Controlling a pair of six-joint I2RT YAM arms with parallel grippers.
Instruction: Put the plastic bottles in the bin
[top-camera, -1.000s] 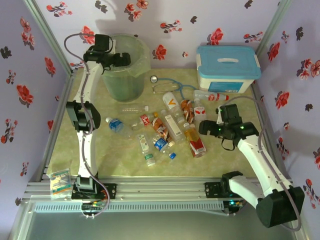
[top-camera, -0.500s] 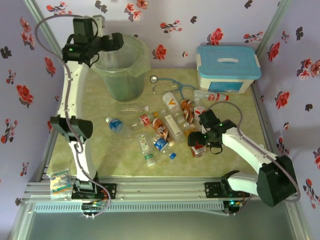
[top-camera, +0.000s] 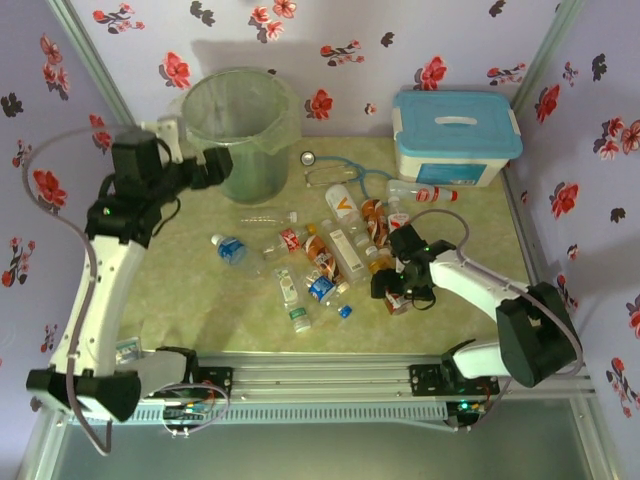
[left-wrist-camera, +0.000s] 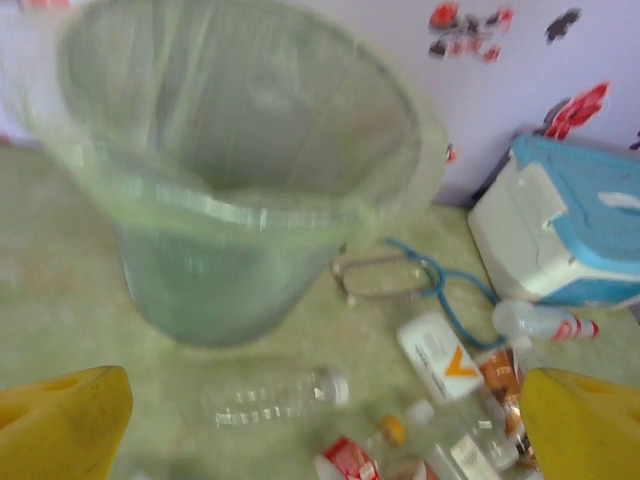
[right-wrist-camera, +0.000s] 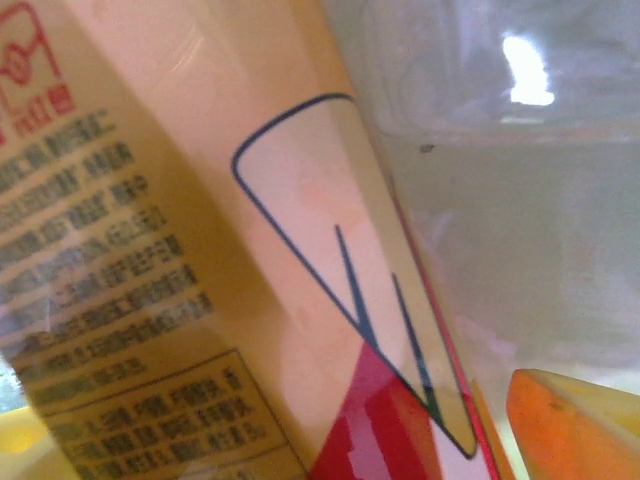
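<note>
Several plastic bottles (top-camera: 330, 250) lie in a heap mid-table, with a blue-labelled one (top-camera: 230, 250) and a clear one (top-camera: 268, 215) (left-wrist-camera: 265, 397) apart on the left. The bin (top-camera: 245, 170) (left-wrist-camera: 230, 260) stands at the back left. My left gripper (top-camera: 218, 160) (left-wrist-camera: 320, 425) hangs open beside the bin's left front, with nothing between its yellow fingertips (left-wrist-camera: 60, 425). Low over the heap's right edge, my right gripper (top-camera: 395, 292) (right-wrist-camera: 300, 440) stands open astride an amber bottle with a red and cream label (right-wrist-camera: 250, 250). Whether the fingers touch the bottle is unclear.
A white box with a light-blue lid (top-camera: 455, 135) (left-wrist-camera: 570, 235) sits at the back right. A stethoscope with blue tubing (top-camera: 345, 175) (left-wrist-camera: 430, 280) lies between bin and box. Floral walls close in three sides, and a metal rail (top-camera: 320, 385) runs along the front.
My left arm swung from above the bin up to its left front. My right gripper dropped onto the red-labelled bottle at the heap's right edge, its jaws narrowing slightly.
</note>
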